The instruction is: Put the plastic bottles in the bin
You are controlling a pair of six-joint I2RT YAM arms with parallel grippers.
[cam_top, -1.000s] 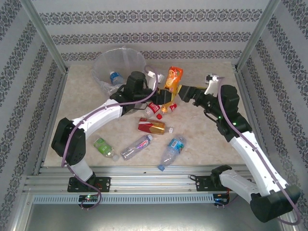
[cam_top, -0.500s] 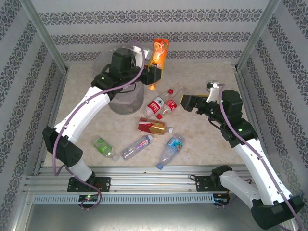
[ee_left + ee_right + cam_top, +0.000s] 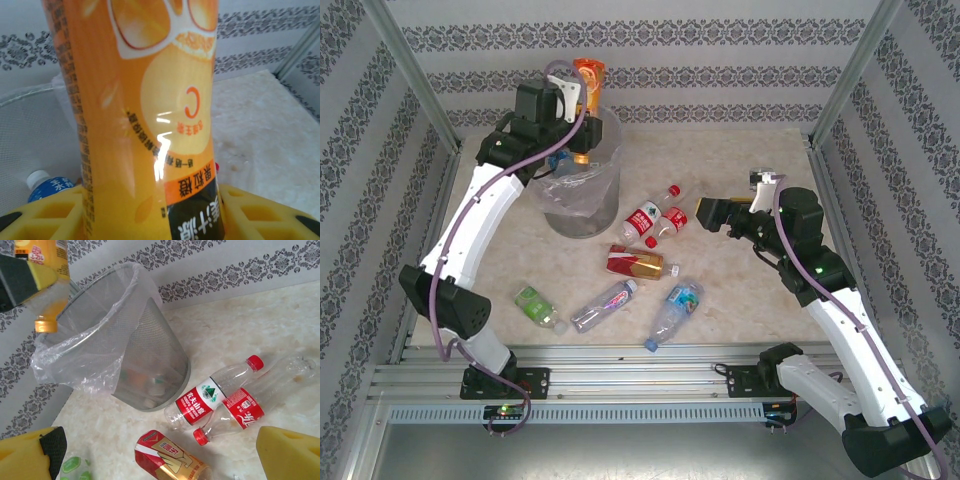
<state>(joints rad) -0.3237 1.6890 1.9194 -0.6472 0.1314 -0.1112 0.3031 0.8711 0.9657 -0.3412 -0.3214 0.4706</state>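
Wastebasket [image 3: 582, 215] of round grey mesh, lined in clear plastic, stands upper left of the overhead frame; over its rim we see the left claw [image 3: 155, 222] pinching an orange-labelled plastic juice bottle [image 3: 589, 76], cap down. Centre right, the right claw [image 3: 708, 214] is spread wide, empty.

The table [image 3: 750, 160] is seen from above and behind its near edge, with the bin [image 3: 582, 205] at far left. From just above the bin's rim, an orange bottle [image 3: 145, 125] is viewed very closely by the left wrist camera. The right wrist camera is aimed obliquely from the bin's right. Bin and bottle are shared with the overhead view.
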